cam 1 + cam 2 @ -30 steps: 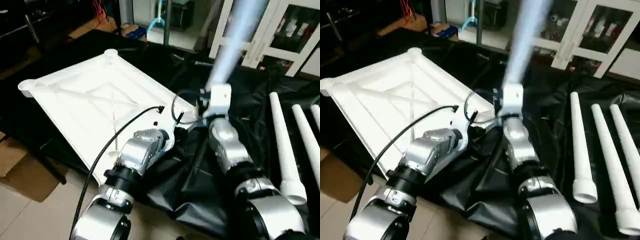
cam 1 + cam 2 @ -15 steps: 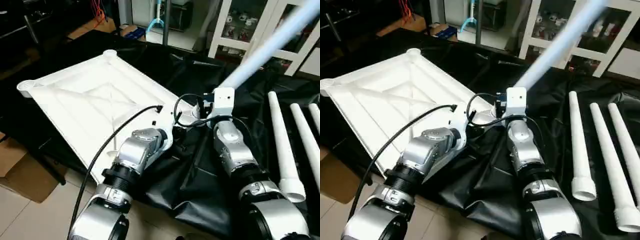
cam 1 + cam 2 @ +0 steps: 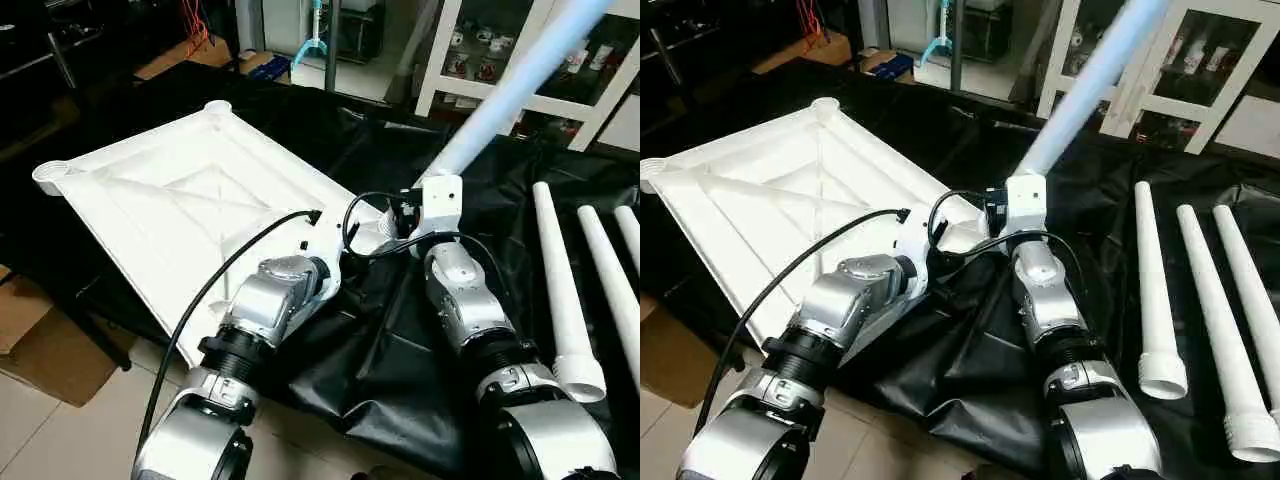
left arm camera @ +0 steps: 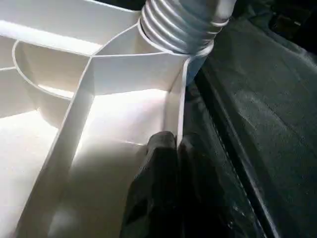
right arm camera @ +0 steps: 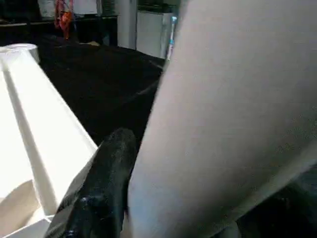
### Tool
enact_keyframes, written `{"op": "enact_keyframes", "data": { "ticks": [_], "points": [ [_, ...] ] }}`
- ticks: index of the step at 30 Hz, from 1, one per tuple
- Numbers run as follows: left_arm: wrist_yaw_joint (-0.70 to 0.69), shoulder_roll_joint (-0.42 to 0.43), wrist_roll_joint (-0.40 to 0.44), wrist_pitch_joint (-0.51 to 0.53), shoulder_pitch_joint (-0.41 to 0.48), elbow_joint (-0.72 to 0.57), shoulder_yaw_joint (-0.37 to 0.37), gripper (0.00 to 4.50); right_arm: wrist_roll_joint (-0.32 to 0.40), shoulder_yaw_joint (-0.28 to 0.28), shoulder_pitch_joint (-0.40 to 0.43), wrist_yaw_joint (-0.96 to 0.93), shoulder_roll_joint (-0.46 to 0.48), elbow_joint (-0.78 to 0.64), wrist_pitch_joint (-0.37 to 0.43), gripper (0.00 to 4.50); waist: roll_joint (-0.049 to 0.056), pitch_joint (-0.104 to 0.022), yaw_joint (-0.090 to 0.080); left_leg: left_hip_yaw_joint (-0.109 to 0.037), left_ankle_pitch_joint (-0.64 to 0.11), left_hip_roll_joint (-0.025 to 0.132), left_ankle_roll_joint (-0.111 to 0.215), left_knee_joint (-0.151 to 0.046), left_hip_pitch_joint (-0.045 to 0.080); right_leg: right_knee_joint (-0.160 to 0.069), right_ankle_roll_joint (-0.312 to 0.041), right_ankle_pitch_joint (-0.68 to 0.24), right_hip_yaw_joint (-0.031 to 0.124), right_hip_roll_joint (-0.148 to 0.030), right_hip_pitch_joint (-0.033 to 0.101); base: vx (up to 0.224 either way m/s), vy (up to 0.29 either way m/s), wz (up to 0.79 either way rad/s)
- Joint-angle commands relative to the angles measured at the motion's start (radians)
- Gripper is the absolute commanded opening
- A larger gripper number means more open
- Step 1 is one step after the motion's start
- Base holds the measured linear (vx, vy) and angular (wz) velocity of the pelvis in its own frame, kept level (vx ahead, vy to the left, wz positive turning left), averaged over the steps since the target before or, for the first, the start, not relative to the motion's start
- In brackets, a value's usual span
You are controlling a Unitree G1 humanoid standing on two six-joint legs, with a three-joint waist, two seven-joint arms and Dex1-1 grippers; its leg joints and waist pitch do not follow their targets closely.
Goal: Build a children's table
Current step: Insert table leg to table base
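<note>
One leg point(image 3: 520, 75) tilts in near corner socket point(image 4: 163, 64); right gripper point(image 5: 114, 193) clamped on leg; left gripper point(image 4: 166, 163) pinches top's rim point(image 4: 179, 109); advice: straighten leg upright at socket before threading.

The table top point(image 3: 180, 215) is smooth white plastic, faintly glossy; the leg point(image 4: 185, 22) has ridged plastic threads; the sheet point(image 3: 370, 340) is crinkled, shiny black film; the forearms point(image 3: 460, 305) are brushed silver metal; the box point(image 3: 40, 340) is matt cardboard.

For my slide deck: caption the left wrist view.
Left gripper pinches the tabletop rim beside the corner socket where a threaded leg sits.
</note>
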Motion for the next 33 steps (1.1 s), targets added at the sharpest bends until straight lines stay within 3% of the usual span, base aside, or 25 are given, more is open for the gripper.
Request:
{"op": "enact_keyframes", "data": {
  "ticks": [1, 5, 7, 10, 13, 14, 15, 17, 20, 24, 26, 31, 32, 33],
  "points": [
    [-0.005, 0.030, -0.014, -0.050, -0.002, -0.061, 0.025, 0.00, 0.011, -0.025, 0.038, 0.011, -0.020, 0.011, 0.040, 2.32, -0.014, -0.076, 0.012, -0.002, 0.196, 0.017, 0.315, -0.039, 0.001, -0.044, -0.332, 0.175, 0.036, -0.054, 0.094, 0.000, 0.000, 0.00],
    [-0.093, 0.083, 0.014, -0.117, 0.027, -0.089, -0.038, 0.00, 0.074, -0.037, 0.064, 0.130, -0.031, -0.075, 0.122, 2.18, -0.015, -0.071, 0.015, -0.003, 0.149, 0.020, 0.303, -0.043, -0.003, -0.050, -0.321, 0.118, 0.037, -0.054, 0.096, 0.000, 0.000, 0.00],
    [-0.170, 0.129, 0.026, -0.166, 0.060, -0.127, -0.086, 0.00, 0.121, -0.043, 0.081, 0.221, -0.059, -0.146, 0.184, 2.02, -0.010, -0.069, 0.020, -0.003, 0.127, 0.022, 0.279, -0.046, 0.001, -0.054, -0.311, 0.079, 0.039, -0.054, 0.095, 0.000, 0.000, 0.00],
    [-0.232, 0.177, 0.045, -0.230, 0.087, -0.146, -0.127, 0.00, 0.168, -0.059, 0.088, 0.301, -0.097, -0.197, 0.230, 1.97, -0.010, -0.069, 0.028, -0.003, 0.115, 0.024, 0.252, -0.049, 0.003, -0.055, -0.303, 0.067, 0.041, -0.053, 0.094, 0.000, 0.000, 0.00],
    [-0.376, 0.259, 0.056, -0.365, 0.135, -0.187, -0.200, 0.00, 0.229, -0.056, 0.105, 0.460, -0.185, -0.279, 0.319, 1.95, -0.010, -0.070, 0.040, -0.004, 0.129, 0.027, 0.246, -0.051, 0.003, -0.049, -0.303, 0.108, 0.044, -0.054, 0.097, 0.000, 0.000, 0.00],
    [-0.381, 0.262, 0.056, -0.367, 0.136, -0.188, -0.202, 0.00, 0.232, -0.056, 0.106, 0.467, -0.189, -0.283, 0.324, 1.93, -0.009, -0.071, 0.043, -0.005, 0.135, 0.028, 0.246, -0.049, 0.003, -0.046, -0.302, 0.122, 0.044, -0.054, 0.097, 0.000, 0.000, 0.00],
    [-0.439, 0.301, 0.062, -0.401, 0.151, -0.204, -0.236, 0.00, 0.276, -0.052, 0.120, 0.564, -0.238, -0.336, 0.390, 1.92, -0.007, -0.071, 0.046, -0.004, 0.149, 0.030, 0.246, -0.050, 0.009, -0.046, -0.305, 0.136, 0.043, -0.052, 0.091, 0.000, 0.000, 0.00],
    [-0.481, 0.335, 0.067, -0.434, 0.160, -0.213, -0.263, 0.00, 0.315, -0.046, 0.144, 0.675, -0.294, -0.402, 0.450, 1.91, -0.007, -0.073, 0.057, -0.004, 0.169, 0.031, 0.249, -0.048, 0.011, -0.041, -0.308, 0.161, 0.044, -0.053, 0.092, 0.000, 0.000, 0.00],
    [-0.504, 0.351, 0.063, -0.459, 0.163, -0.214, -0.268, 0.00, 0.355, -0.016, 0.185, 0.836, -0.384, -0.473, 0.507, 1.90, -0.010, -0.072, 0.070, 0.000, 0.189, 0.031, 0.239, -0.047, 0.016, -0.039, -0.313, 0.187, 0.044, -0.053, 0.090, 0.000, 0.000, 0.00],
    [-0.499, 0.360, 0.075, -0.515, 0.160, -0.190, -0.268, 0.00, 0.365, -0.006, 0.225, 0.910, -0.430, -0.523, 0.524, 1.88, -0.016, -0.068, 0.075, 0.001, 0.124, 0.030, 0.211, -0.050, 0.005, -0.047, -0.297, 0.114, 0.047, -0.059, 0.094, 0.000, 0.000, 0.00],
    [-0.492, 0.365, 0.082, -0.536, 0.158, -0.178, -0.269, 0.00, 0.378, -0.012, 0.242, 0.914, -0.432, -0.544, 0.537, 1.88, -0.018, -0.068, 0.074, 0.001, 0.109, 0.030, 0.192, -0.052, 0.007, -0.050, -0.288, 0.083, 0.047, -0.058, 0.093, 0.000, 0.000, 0.00],
    [-0.481, 0.366, 0.085, -0.576, 0.160, -0.163, -0.258, 0.00, 0.466, -0.037, 0.305, 0.931, -0.405, -0.636, 0.605, 1.88, -0.016, -0.068, 0.080, -0.001, 0.121, 0.030, 0.187, -0.053, 0.007, -0.048, -0.281, 0.109, 0.048, -0.056, 0.093, 0.000, 0.000, 0.00],
    [-0.483, 0.366, 0.083, -0.580, 0.160, -0.162, -0.256, 0.00, 0.473, -0.047, 0.306, 0.925, -0.392, -0.639, 0.602, 1.88, -0.012, -0.069, 0.081, -0.001, 0.121, 0.031, 0.186, -0.052, 0.007, -0.048, -0.282, 0.108, 0.048, -0.057, 0.092, 0.000, 0.000, 0.00],
    [-0.487, 0.364, 0.080, -0.590, 0.160, -0.159, -0.254, 0.00, 0.476, -0.066, 0.304, 0.908, -0.362, -0.638, 0.583, 1.88, -0.015, -0.068, 0.079, -0.001, 0.112, 0.031, 0.179, -0.054, 0.005, -0.049, -0.280, 0.097, 0.047, -0.058, 0.092, 0.000, 0.000, 0.00]
  ]
}}
